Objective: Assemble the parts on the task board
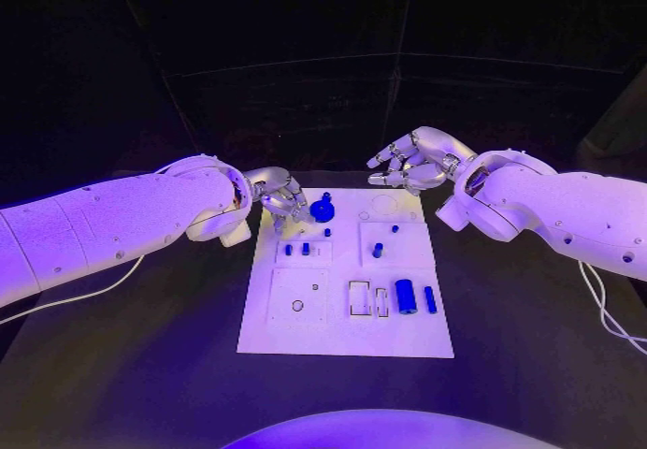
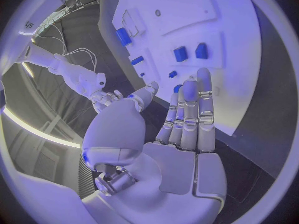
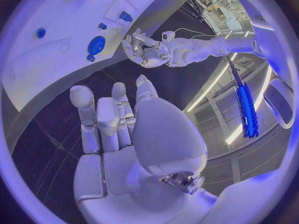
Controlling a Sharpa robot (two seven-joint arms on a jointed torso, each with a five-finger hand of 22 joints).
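The white task board (image 1: 348, 318) lies in the middle of the table. A round blue knob (image 1: 323, 210) stands near its far edge, small blue pieces (image 1: 305, 248) sit in the middle rows, and a thick blue cylinder (image 1: 406, 296) lies beside a thin one (image 1: 430, 299). My left hand (image 1: 277, 198) hovers at the board's far left corner, just left of the knob, fingers (image 2: 198, 109) stretched out and empty. My right hand (image 1: 415, 159) hangs above the far right corner, holding nothing; its fingers (image 3: 118, 114) are apart. The knob (image 3: 96, 45) also shows in the right wrist view.
Black table (image 1: 149, 346) surrounds the board on all sides. A white cable (image 1: 81, 295) trails under my left arm and another cable (image 1: 600, 309) under my right. Empty rectangular slots (image 1: 360, 297) sit left of the thick cylinder.
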